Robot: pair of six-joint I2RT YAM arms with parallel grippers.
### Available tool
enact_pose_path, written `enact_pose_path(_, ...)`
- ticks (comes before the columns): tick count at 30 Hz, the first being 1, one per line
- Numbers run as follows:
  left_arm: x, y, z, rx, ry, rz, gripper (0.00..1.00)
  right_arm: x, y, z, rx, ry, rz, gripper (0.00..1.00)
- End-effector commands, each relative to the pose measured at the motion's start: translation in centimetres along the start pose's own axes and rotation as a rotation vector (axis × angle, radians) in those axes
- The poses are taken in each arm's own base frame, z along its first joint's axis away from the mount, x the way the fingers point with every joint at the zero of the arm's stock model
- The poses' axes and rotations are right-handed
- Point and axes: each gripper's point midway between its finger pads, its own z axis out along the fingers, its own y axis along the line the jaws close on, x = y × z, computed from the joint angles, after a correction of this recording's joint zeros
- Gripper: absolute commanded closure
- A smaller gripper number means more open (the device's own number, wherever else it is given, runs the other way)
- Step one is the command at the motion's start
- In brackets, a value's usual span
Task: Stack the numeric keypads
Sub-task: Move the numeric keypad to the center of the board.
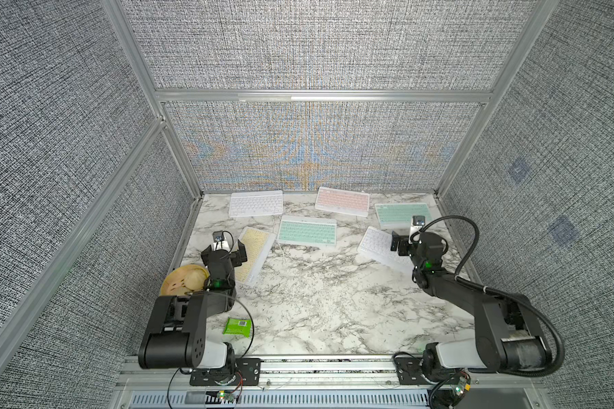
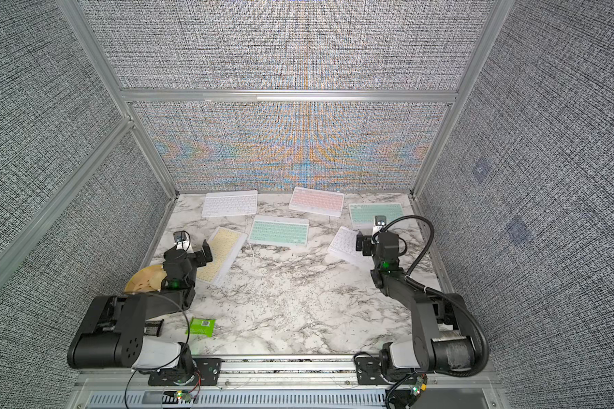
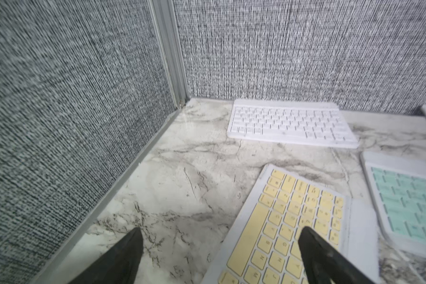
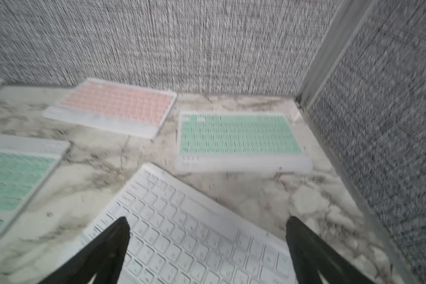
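Observation:
Several numeric keypads lie apart and flat on the marble table (image 1: 334, 301): white (image 1: 256, 203), pink (image 1: 341, 201), mint (image 1: 401, 214), a second mint (image 1: 307, 231), pale yellow (image 1: 254, 258) and a second white (image 1: 374, 248). My left gripper (image 1: 224, 249) hovers open over the left long edge of the yellow keypad (image 3: 280, 221), one finger above its keys and the other above bare marble. Over the second white keypad (image 4: 182, 233) my right gripper (image 1: 399, 244) hangs open, straddling it without holding it. None are stacked.
A round yellow basket (image 1: 185, 279) sits by the left wall, partly behind the left arm. A small green packet (image 1: 238, 325) lies near the front left. Fabric walls with metal posts close the table on three sides; the back keypads lie close to the rear wall.

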Motion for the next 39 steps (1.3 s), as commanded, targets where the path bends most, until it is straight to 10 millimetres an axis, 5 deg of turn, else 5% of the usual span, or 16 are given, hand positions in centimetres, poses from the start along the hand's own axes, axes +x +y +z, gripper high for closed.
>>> enact_pose_path(1,-2.0,-0.6,-1.4,0.051,0.000,0.031,0.01,1.8,1.7,-1.5,-0.062,0.146,-0.012,0.01)
enact_pose_path(5,-6.1,-1.7,-4.1,0.138,0.038,-0.182,0.01,-1.1,5.6,-4.0,-0.168,0.146,0.007,0.01)
enact_pose_path(10,-8.1,-5.6,-7.5,0.366,0.200,-0.476,0.01,-2.5,13.3,-8.3,-0.436,0.224,0.142,0.01)
enact_pose_path(14,-7.7,-10.4,-10.2,0.583,0.287,-0.671,0.01,-0.5,20.5,-12.1,-0.702,0.345,0.270,0.01)
enact_pose_path(19,-6.7,-15.5,-13.6,0.702,0.366,-0.731,0.01,2.8,26.0,-14.9,-0.819,0.471,0.380,0.01)
enact_pose_path(27,-3.4,-19.4,-16.4,0.745,0.447,-0.759,0.01,3.9,28.3,-17.1,-0.837,0.475,0.407,0.01)
enact_pose_path(30,-4.3,-20.8,-16.8,0.830,0.403,-0.744,0.01,3.3,29.1,-17.1,-0.881,0.453,0.449,0.01)
enact_pose_path(34,-2.0,-21.7,-15.5,0.816,0.458,-0.854,0.01,4.2,30.0,-16.7,-0.854,0.569,0.390,0.01)
enact_pose_path(39,-2.9,-24.6,-14.5,0.840,0.536,-0.655,0.01,5.5,30.1,-15.3,-0.844,0.625,0.402,0.01)
